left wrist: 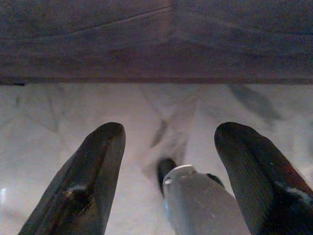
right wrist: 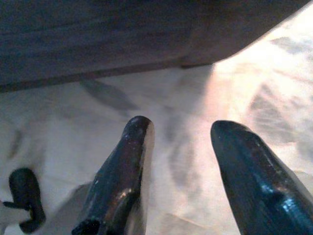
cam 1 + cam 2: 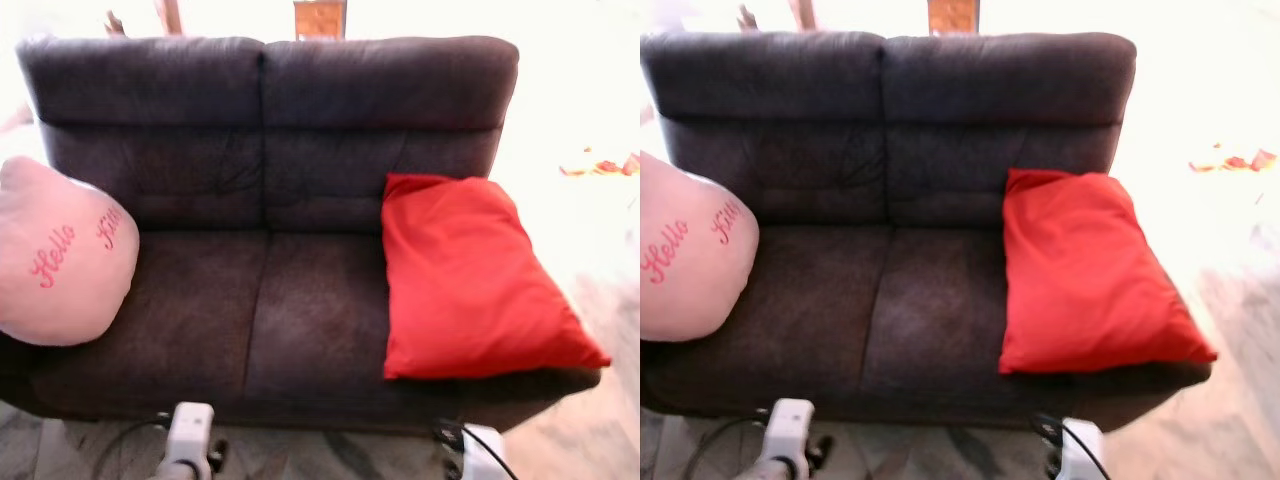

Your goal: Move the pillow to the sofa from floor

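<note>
A red pillow (image 3: 468,280) lies on the right seat of the dark brown sofa (image 3: 250,300), leaning against its backrest. A pink pillow with red lettering (image 3: 60,258) rests on the sofa's left arm. Both of my arms hang low in front of the sofa, their silver wrists at the bottom edge of the eye views. In the left wrist view my left gripper (image 1: 168,142) is open above the marble floor, nothing between its fingers. In the right wrist view my right gripper (image 2: 183,134) is open too, over the floor near the sofa's base.
Pale marble floor (image 3: 590,430) runs in front of and to the right of the sofa. Small orange and red items (image 3: 600,165) lie on the floor at the far right. A wooden piece of furniture (image 3: 320,18) stands behind the sofa.
</note>
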`<state>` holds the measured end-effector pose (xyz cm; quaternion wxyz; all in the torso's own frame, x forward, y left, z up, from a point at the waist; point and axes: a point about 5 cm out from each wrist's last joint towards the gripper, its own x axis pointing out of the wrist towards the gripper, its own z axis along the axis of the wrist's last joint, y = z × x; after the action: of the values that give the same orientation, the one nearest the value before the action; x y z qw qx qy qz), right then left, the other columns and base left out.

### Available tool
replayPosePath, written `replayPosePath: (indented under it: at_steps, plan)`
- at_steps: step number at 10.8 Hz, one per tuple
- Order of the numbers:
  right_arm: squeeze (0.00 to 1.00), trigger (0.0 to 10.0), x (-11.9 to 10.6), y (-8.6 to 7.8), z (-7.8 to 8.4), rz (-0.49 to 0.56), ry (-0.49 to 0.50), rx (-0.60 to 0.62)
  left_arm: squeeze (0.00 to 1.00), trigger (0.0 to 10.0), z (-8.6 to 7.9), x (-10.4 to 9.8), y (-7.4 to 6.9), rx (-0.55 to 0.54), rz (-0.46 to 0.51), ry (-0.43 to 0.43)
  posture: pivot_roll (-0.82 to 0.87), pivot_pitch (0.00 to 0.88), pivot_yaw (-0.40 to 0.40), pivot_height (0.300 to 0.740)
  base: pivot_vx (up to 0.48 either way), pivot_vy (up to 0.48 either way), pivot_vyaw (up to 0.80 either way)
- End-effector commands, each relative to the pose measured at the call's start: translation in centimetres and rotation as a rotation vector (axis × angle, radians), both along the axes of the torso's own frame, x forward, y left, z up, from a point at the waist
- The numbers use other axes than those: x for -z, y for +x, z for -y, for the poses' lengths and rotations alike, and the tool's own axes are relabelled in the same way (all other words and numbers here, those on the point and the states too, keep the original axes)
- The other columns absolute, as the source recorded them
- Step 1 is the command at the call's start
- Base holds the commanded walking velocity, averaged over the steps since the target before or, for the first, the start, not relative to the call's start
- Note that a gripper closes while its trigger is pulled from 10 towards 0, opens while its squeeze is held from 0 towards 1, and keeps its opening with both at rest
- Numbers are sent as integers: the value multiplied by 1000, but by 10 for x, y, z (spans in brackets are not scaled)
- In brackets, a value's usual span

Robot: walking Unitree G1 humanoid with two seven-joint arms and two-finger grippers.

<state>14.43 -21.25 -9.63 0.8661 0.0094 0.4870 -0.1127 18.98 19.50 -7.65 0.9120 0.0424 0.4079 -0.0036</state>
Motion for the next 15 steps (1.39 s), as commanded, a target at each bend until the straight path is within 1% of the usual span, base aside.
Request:
replayPosePath:
  at_steps: [1,6,8,11,15]
  plan:
    - [0,10000,-4,13,-6,35,6,-22,0,10000,-10,-2,2,9,-2,39,-1,0,-25,740,0,-326,0]
    - [0,10000,-4,13,-3,33,-2,-20,0,10000,-13,-2,1,4,-2,52,3,0,-43,740,0,-329,0]
    - [0,10000,-5,14,-1,35,-19,-45,0,10000,-12,-1,-2,-1,-11,52,-2,14,-45,740,0,-328,0]
    - [0,10000,-6,15,2,39,-23,-35,0,10000,-12,0,-3,-1,-14,50,-6,33,-41,740,0,-329,0]
    - [0,10000,-6,16,-1,38,-29,-43,0,10000,-11,0,-4,-1,-15,48,-13,48,-38,740,0,-328,0]
